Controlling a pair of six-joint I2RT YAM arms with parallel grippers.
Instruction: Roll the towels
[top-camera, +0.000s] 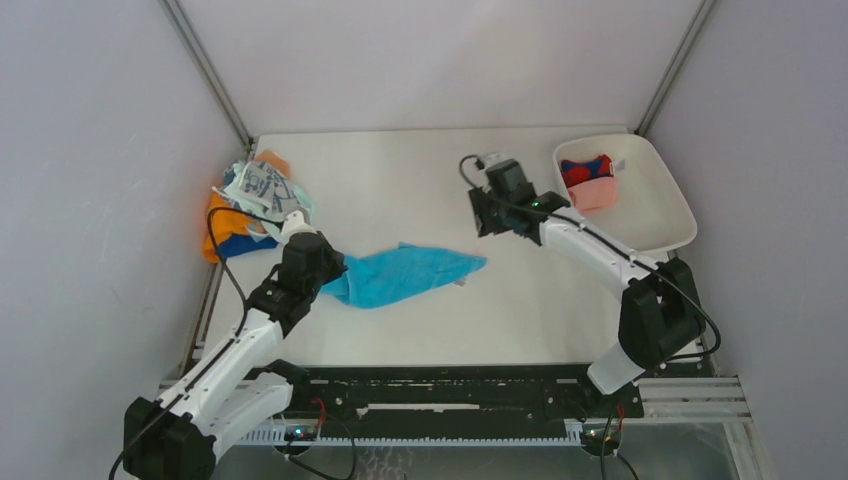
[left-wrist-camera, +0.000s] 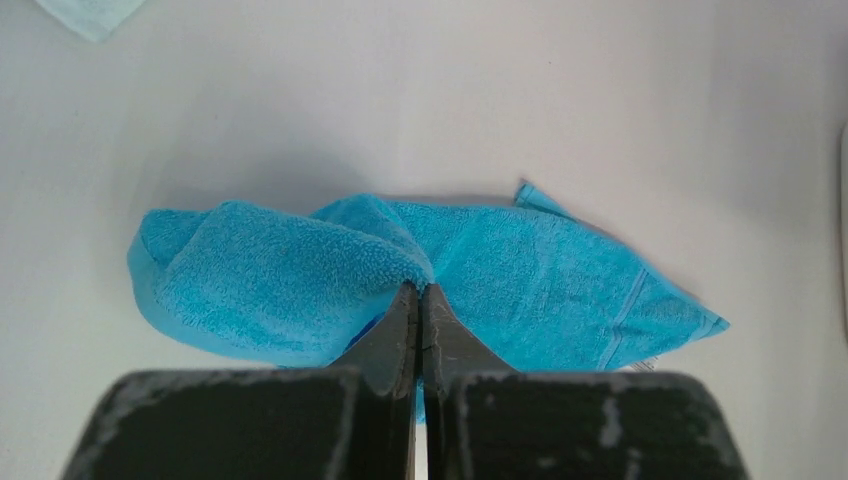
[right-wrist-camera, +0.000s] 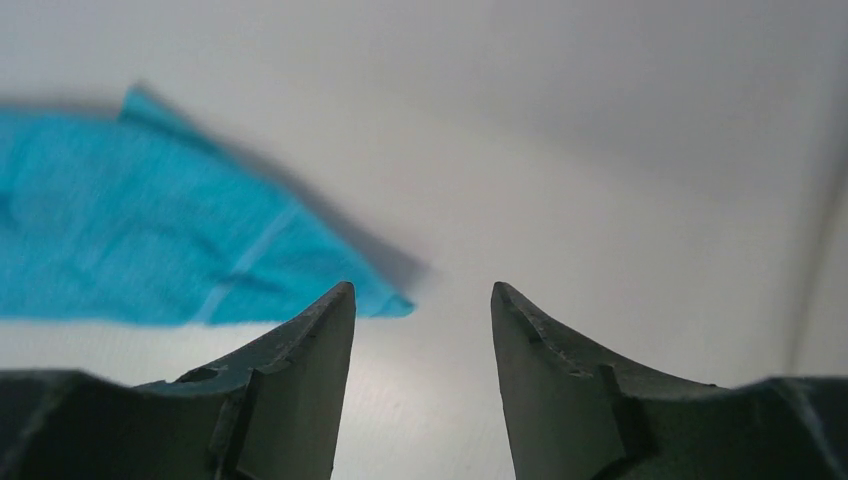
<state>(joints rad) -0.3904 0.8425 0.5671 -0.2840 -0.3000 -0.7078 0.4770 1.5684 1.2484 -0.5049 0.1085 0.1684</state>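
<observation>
Pinching a fold at the left end of the bright blue towel (top-camera: 410, 273), the left gripper (left-wrist-camera: 420, 292) has its jaws pressed together. The towel lies in the middle of the table (top-camera: 420, 190); the right gripper (right-wrist-camera: 422, 300) hangs spread and empty near its right tip.

One bright blue towel (top-camera: 405, 275) lies at centre frame. A heap of towels (top-camera: 255, 205) at the left holds several, too tangled to count. One white tray (top-camera: 655, 200), upper right, carries two: a red-and-blue towel (top-camera: 586, 169) and a pink towel (top-camera: 599, 194).
</observation>
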